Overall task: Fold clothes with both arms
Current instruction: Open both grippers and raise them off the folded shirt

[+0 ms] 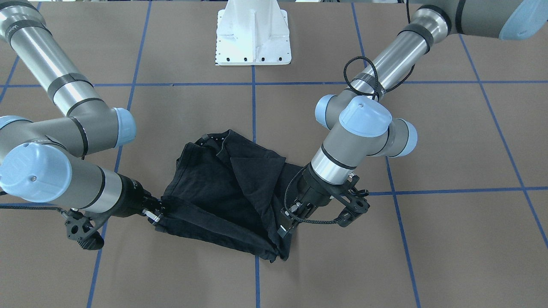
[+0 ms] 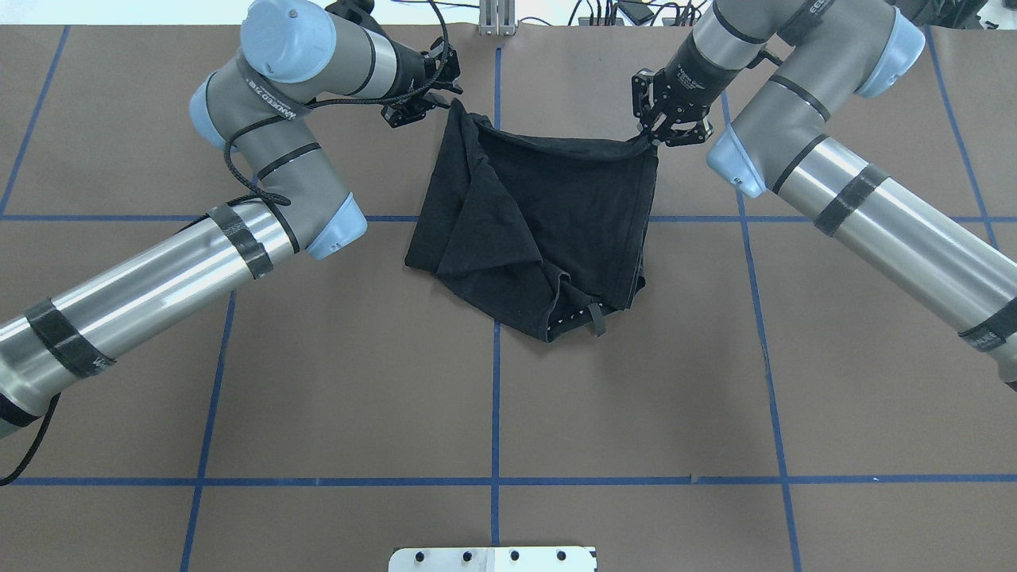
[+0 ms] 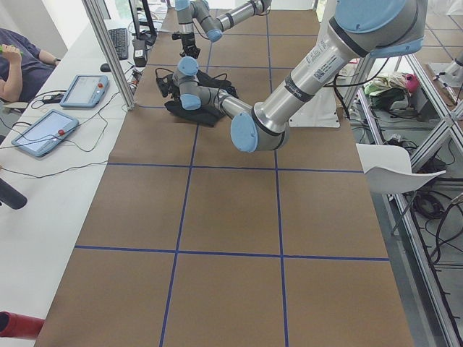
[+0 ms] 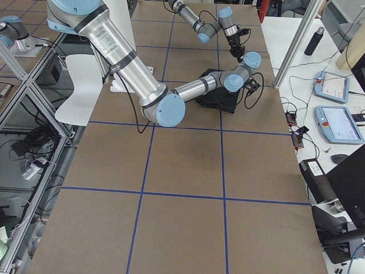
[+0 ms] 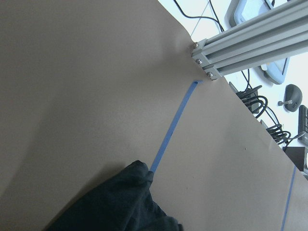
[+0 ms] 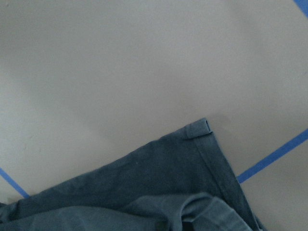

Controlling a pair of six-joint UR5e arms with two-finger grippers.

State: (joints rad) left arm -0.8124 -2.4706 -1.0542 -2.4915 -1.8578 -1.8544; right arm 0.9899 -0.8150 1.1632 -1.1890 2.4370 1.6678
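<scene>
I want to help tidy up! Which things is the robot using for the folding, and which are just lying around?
For the job: black T-shirt; left gripper and right gripper, the right one pinching a corner of it.

Just lying about: white pedestal, tablets, white chair, dark bottle.

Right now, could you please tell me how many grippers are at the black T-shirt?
2. The left gripper is at a far corner of the T-shirt, on the robot's left; the right gripper at the other far corner. Only the right appears shut on fabric.
</scene>
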